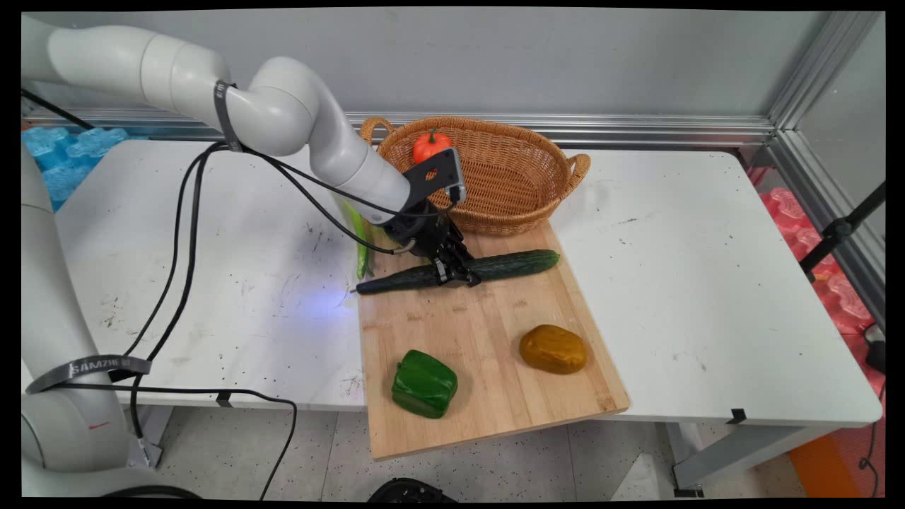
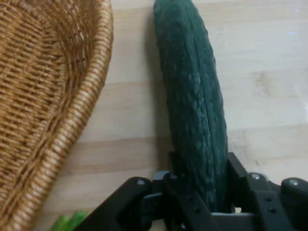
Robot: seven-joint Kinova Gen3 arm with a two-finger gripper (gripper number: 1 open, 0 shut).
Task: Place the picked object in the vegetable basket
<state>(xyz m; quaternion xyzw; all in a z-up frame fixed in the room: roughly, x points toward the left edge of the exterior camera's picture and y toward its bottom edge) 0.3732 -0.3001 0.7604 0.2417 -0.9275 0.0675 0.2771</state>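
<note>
Claw clamped around cucumber on cutting board, just below wicker basket. Green pepper and brown potato farther from basket.

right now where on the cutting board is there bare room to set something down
Free: the middle of the cutting board, between the cucumber and the green pepper and potato. Crowded: the far end, where the gripper straddles the cucumber beside the basket.

Wicker basket crowds the cutting board's far edge, just beside the cucumber. Green beans flank its left. Mid-board open; green pepper and brown potato near front, well apart. Right tabletop free.
</note>
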